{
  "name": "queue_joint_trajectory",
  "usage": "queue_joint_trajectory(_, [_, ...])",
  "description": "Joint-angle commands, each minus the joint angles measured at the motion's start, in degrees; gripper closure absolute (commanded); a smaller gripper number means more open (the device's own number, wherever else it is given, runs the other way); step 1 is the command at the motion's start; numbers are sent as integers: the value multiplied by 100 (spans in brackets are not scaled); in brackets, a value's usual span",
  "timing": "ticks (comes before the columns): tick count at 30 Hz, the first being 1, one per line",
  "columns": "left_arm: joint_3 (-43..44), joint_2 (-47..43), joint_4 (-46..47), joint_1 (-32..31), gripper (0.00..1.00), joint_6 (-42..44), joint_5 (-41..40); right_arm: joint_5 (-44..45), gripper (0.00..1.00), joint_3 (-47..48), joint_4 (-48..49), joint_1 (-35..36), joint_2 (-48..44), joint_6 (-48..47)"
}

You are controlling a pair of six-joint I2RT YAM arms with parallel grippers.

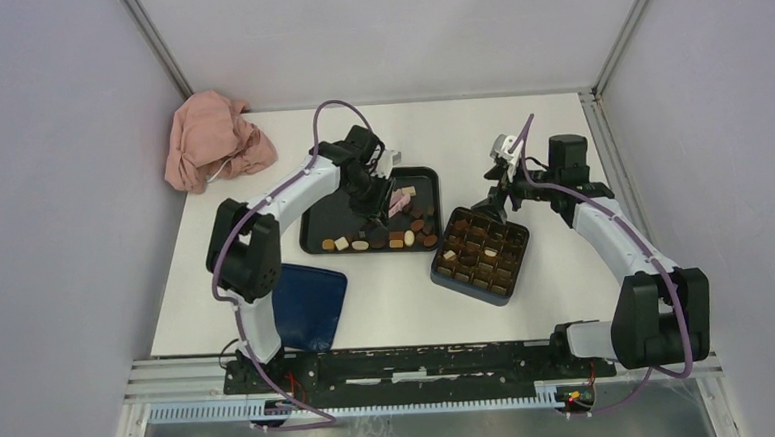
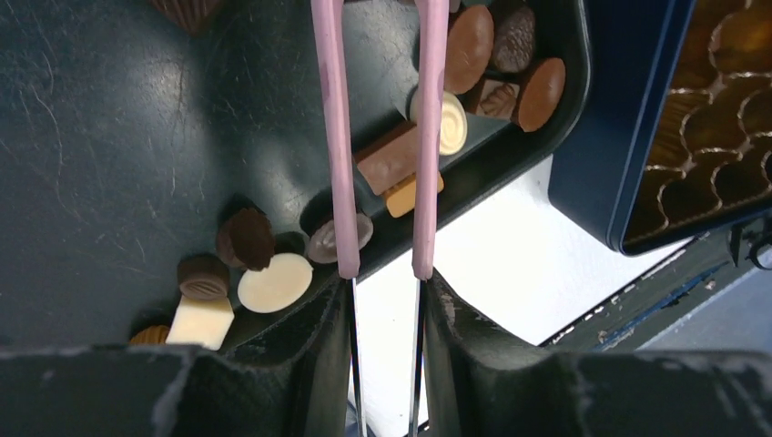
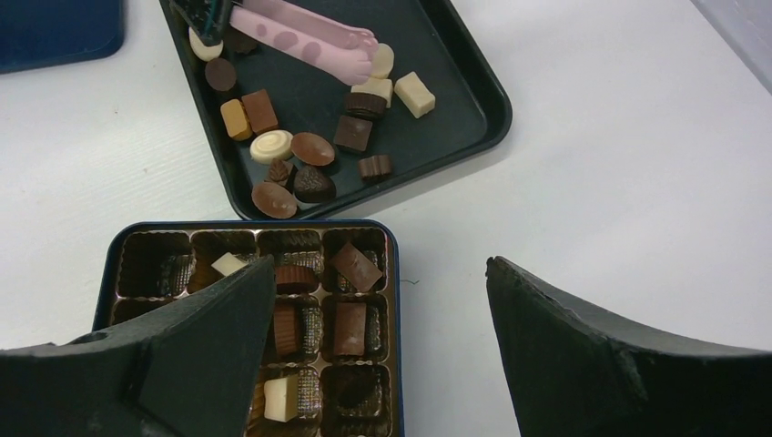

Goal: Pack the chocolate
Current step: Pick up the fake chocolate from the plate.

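left gripper (image 2: 382,289) clamped on pink tongs (image 2: 339,137), held over black tray (image 3: 455,55); right gripper (image 3: 378,266) spread wide, empty, above blue box (image 3: 393,248); chocolate (image 3: 312,148) — scattered loose in tray, several pieces in box cells

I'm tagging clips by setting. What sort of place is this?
Probably a robotics lab test cell: a white table walled by plain grey panels, a left arm and right arm bolted to a mounting rail at its near edge.

White table (image 1: 568,304) w/ pale grey walls (image 1: 52,196), alu corner rails (image 1: 157,45).
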Motion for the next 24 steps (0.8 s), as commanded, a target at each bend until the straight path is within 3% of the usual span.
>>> queue_joint_trajectory(1, [576, 335, -437, -202, 62, -75, -416, -237, 10, 210, 58, -35, -68, -138])
queue_joint_trajectory(10, [1133, 738, -760, -366, 63, -5, -652, -343, 10, 235, -50, -57, -78, -219])
queue_joint_trajectory(24, [1312, 998, -941, -405, 66, 36, -867, -490, 10, 265, -144, -96, -69, -276])
